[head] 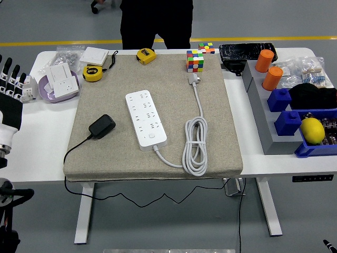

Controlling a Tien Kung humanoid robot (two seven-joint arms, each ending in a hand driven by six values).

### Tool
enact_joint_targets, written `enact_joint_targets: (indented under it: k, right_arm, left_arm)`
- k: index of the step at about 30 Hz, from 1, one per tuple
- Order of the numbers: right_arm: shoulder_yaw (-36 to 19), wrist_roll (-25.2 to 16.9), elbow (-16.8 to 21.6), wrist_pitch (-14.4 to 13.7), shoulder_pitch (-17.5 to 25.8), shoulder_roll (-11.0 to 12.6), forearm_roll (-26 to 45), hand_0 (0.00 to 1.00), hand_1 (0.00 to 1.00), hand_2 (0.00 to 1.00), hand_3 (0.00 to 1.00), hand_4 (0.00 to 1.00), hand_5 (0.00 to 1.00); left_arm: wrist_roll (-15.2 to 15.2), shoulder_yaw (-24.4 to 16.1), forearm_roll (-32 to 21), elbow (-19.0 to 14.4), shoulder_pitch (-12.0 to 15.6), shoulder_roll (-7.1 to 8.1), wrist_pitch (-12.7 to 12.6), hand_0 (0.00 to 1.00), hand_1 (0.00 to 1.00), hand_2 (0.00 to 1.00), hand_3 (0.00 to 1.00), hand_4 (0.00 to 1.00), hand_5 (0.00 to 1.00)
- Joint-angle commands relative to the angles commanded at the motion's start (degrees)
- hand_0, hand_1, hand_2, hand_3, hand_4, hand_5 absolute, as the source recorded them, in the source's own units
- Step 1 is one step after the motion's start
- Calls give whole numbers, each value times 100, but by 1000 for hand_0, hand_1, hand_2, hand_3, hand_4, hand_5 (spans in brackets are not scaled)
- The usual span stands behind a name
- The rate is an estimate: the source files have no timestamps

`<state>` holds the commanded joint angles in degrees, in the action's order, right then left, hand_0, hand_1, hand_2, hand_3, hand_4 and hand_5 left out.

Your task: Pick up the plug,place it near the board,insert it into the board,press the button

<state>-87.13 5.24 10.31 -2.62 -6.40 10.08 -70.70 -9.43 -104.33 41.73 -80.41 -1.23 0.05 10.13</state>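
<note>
- Left hand point(9, 97): raised at left edge, fingers spread, empty.
- Plug point(102, 126): black, lying on mat point(221, 142), left of board point(145, 117), apart from it.
- Board: white, mid-mat, cord coiled at right.

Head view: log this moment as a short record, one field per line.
plug: black adapter lying on the beige mat, left of the board, not inserted
board: white power strip at mat centre, own cable coiled to its right
left hand: raised at the left edge, fingers spread, holding nothing
right hand: out of view
person: standing at the far side, hands off the table
</note>
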Motion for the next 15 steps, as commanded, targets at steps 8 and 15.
enact_joint_targets:
  k: [8, 15]
  right_arm:
    - [-365, -329, 0, -862, -2, 22, 574, 347, 336, 379, 322, 998, 403]
    - [-620, -620, 0, -1616, -61, 68, 555, 139, 154, 229, 197, 551, 299]
  left_arm:
    - [-62, -343, -1899, 519, -48, 40, -608, 286, 270, 307, 327, 998, 311]
    - [-217, -488, -2256, 987, -166, 136, -1374, 163, 100, 160, 122, 753, 145]
